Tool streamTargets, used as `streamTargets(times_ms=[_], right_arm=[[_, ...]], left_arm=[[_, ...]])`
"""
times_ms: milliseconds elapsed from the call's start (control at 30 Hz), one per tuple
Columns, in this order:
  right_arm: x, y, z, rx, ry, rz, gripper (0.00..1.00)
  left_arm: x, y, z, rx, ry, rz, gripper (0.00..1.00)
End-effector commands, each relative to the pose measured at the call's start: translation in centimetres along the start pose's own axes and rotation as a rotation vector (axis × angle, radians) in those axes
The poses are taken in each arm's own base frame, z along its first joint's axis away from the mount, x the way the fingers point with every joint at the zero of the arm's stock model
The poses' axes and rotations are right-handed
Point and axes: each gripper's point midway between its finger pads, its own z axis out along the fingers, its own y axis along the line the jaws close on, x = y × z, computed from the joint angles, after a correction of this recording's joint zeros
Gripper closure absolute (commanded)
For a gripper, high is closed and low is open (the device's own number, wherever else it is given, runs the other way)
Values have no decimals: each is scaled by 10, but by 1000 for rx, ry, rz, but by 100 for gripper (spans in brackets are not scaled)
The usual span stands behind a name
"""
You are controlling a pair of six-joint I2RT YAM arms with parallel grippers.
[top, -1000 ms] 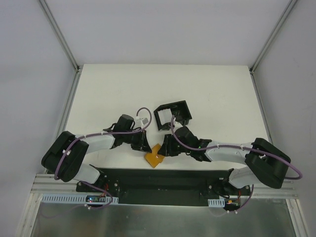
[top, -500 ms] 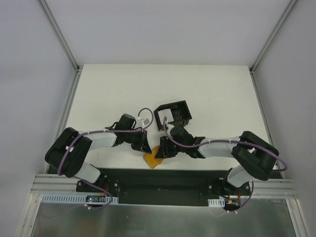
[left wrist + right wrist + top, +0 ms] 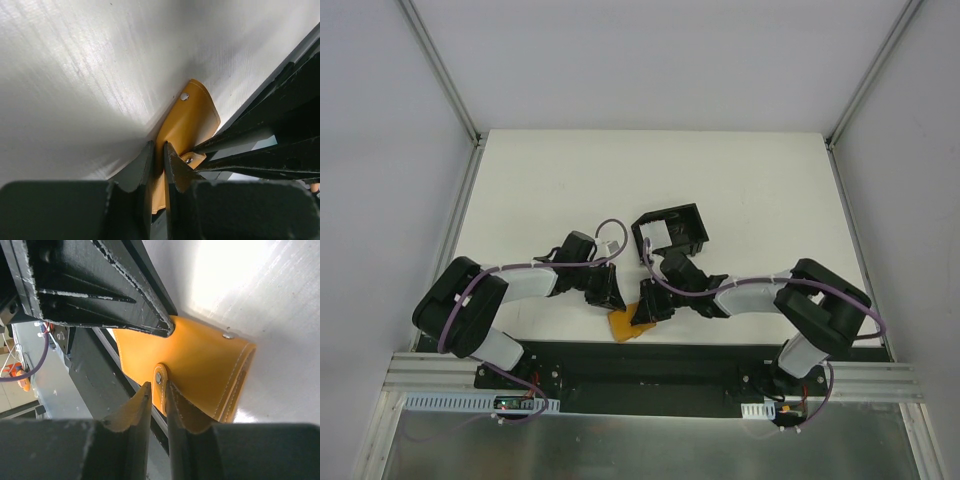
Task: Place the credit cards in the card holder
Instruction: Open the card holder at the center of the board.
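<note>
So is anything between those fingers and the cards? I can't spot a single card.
No card shows in any view. The left fingers and the right fingers both pinch the orange wallet, one on a flap, the other on its snap tab. If cards are inside, the wallet itself is probably what blocks them.

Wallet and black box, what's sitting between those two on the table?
Top view: the right hand and its wrist fill the stretch between wallet and black box, pinching the wallet. Nothing loose shows there.
</note>
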Motion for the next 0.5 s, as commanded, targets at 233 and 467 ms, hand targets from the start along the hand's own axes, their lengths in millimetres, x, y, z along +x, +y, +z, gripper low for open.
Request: streamTargets(times_ms=[233,467], right_arm=[[11,35,18,-104,47,-149,99],[18,62,6,-247,52,-252,99]], left_arm=[[-21,16,-2,-133,-152,-108,100],[-21,36,-2,-233,-172,-174,100]])
